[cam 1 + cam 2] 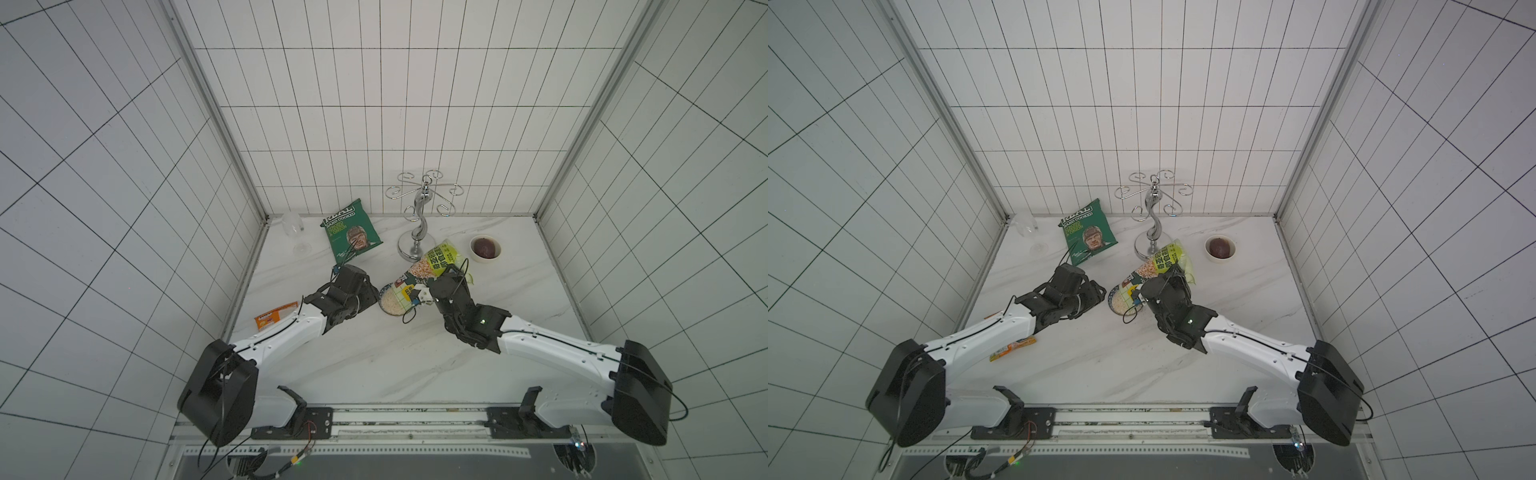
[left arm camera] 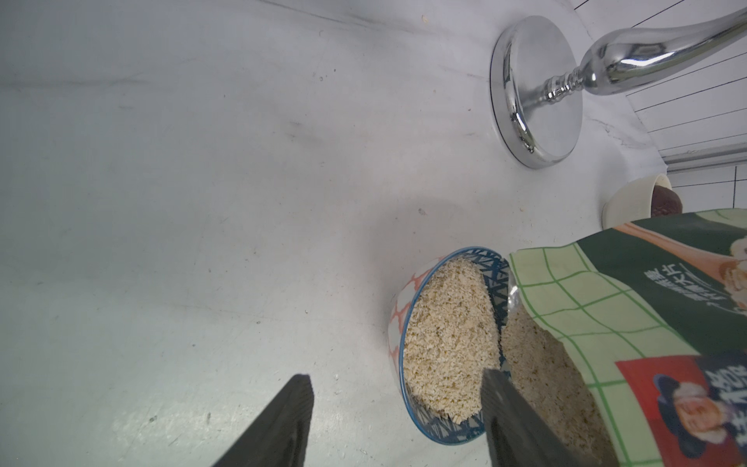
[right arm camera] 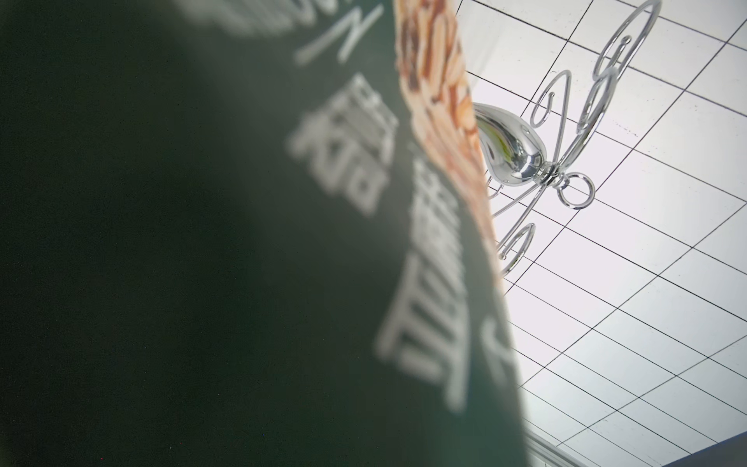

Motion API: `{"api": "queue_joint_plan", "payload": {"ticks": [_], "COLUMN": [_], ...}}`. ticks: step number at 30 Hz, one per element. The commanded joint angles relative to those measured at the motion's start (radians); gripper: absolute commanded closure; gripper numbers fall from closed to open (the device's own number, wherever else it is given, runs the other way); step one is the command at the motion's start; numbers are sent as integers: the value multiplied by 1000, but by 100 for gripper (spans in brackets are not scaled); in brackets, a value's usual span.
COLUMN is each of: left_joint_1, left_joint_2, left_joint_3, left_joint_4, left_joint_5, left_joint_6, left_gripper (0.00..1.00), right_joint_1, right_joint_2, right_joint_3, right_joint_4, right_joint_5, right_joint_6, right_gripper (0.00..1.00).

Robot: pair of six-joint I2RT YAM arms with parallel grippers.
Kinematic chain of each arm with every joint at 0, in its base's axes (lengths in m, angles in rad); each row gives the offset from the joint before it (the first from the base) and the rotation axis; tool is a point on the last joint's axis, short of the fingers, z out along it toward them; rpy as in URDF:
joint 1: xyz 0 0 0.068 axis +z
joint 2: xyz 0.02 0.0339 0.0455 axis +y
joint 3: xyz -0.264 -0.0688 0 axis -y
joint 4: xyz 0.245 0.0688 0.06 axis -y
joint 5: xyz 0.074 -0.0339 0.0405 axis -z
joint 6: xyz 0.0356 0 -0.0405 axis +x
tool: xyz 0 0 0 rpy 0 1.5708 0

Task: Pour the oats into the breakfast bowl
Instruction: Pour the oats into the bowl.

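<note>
**Entry 1.** Small round breakfast bowl (image 2: 477, 252) with a blue-and-white triangle pattern. It stands just in front of the curly chrome stand (image 1: 409, 251), on the robot's side. It is nearly brim-full of pale, flaky oats (image 2: 444, 335).

**Entry 2.** Tall lime-green and yellow plastic pouch (image 1: 434, 257). It is tipped, with its mouth at the bowl's rim and its raised base near the stand. More oats are banked in the mouth.

**Entry 3.** Right gripper (image 1: 419, 296), clamped on the pouch's middle.

**Entry 4.** Left gripper (image 2: 398, 378). The jaws are apart and hold nothing. One finger sits at the bowl's edge (contact unclear).

**Hazards, as judged:**
- Further tipping would likely heap flakes over the rim onto the marble.
- That finger could deflect the stream.
- A swing of the pouch's base might knock the stand.
</note>
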Motion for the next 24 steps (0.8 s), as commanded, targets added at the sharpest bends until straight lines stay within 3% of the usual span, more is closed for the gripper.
{"api": "queue_joint_plan", "payload": {"ticks": [1, 19, 24], "left_joint_1": [3, 3, 3], "left_joint_2": [-13, -15, -20], "left_joint_3": [-4, -2, -3], "left_joint_4": [12, 10, 5], "left_joint_5": [-15, -15, -21], "left_joint_6": [-2, 0, 4], "left_gripper": [32, 32, 32], "right_joint_1": [-10, -5, -3], "right_joint_2": [-66, -40, -37], "right_joint_3": [28, 14, 44], "right_joint_4": [116, 191, 90], "right_joint_5": [84, 88, 85], "right_joint_6": [53, -18, 64], "right_gripper": [100, 100, 100]}}
